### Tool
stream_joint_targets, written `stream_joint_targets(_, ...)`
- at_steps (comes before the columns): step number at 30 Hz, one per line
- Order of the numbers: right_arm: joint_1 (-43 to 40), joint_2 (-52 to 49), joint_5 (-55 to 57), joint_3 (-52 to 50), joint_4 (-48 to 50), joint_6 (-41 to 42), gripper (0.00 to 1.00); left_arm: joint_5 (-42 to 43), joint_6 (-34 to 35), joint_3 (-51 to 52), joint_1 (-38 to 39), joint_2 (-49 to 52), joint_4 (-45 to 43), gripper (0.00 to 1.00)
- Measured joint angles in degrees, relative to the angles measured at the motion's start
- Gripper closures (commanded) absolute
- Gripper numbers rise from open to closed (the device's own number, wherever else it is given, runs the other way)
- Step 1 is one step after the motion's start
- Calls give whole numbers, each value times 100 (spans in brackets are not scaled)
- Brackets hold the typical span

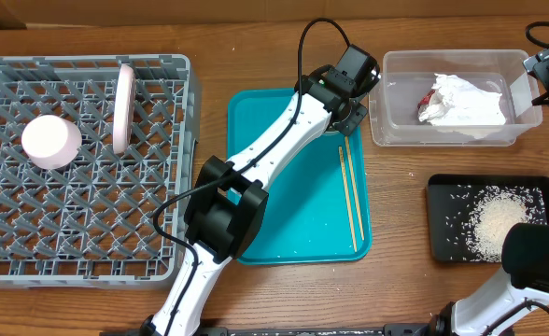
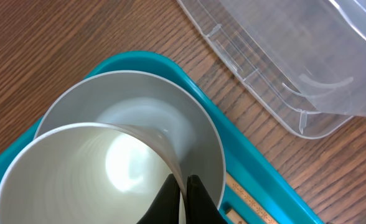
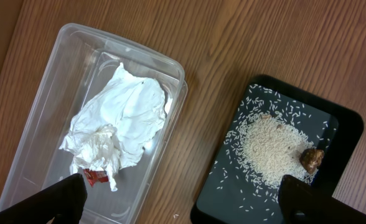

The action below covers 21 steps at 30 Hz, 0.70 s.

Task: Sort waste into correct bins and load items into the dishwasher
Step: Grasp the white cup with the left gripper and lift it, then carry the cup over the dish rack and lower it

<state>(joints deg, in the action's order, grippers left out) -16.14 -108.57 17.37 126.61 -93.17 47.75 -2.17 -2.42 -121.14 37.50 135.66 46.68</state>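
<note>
Wooden table (image 1: 256,56), open wood between containers. Left gripper (image 2: 184,198) clenched, apparently on the rim of the white cup (image 2: 77,180) (nested in the saucer-bowl (image 2: 170,106), at a corner of the teal tray (image 2: 258,180) beside the clear tub (image 2: 276,68)). Tub holds napkin (image 3: 130,118) and red wrapper (image 3: 94,177); black tray (image 3: 351,124) holds rice (image 3: 270,146) and brown scrap (image 3: 312,158). Right gripper (image 3: 183,208) spread wide above them.

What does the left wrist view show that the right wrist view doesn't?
Left wrist only: the left gripper shut on the white cup at its rim, the saucer-bowl right behind it, the teal tray, a chopstick. Right wrist only: napkin and red wrapper inside the clear tub, rice and a brown scrap in the black tray. Both: that tub and the wooden table.
</note>
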Motion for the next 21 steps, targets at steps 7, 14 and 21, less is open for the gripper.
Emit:
stream_joint_targets(7, 0, 0, 0, 0, -4, -2, 0, 7, 608, -402, -37, -4, 442, 96)
stream_joint_targets(14, 0, 0, -2, 0, 4, 0, 0, 28, 1733, -957, -166, -1003, 1545, 96)
stream_joint_targets(21, 0, 0, -2, 0, 2, 0, 0, 125, 2673, -1270, -981, -3117, 2632, 96)
